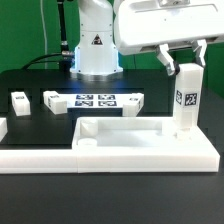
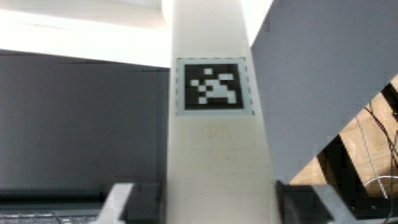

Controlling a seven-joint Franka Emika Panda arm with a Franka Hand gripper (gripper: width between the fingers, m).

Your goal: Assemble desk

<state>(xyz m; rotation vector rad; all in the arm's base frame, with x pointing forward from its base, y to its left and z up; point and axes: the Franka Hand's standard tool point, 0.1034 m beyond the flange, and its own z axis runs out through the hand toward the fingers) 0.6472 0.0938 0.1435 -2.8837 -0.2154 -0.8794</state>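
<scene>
On the black table [image 1: 35, 78], the claw [image 1: 184, 62] pinches the top of an upright leg [image 1: 186, 105] at a corner of the tabletop [image 1: 120, 152].

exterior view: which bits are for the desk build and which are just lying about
For the job: tabletop, upright leg held by the end effector, loose leg on the exterior view's left.
Not part of it: marker board, low white rail.

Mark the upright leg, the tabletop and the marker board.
upright leg [image 1: 187, 100]: exterior view, on its tag.
tabletop [image 1: 120, 153]: exterior view, on the front rim.
marker board [image 1: 95, 100]: exterior view, at its middle, among the printed tags.
</scene>
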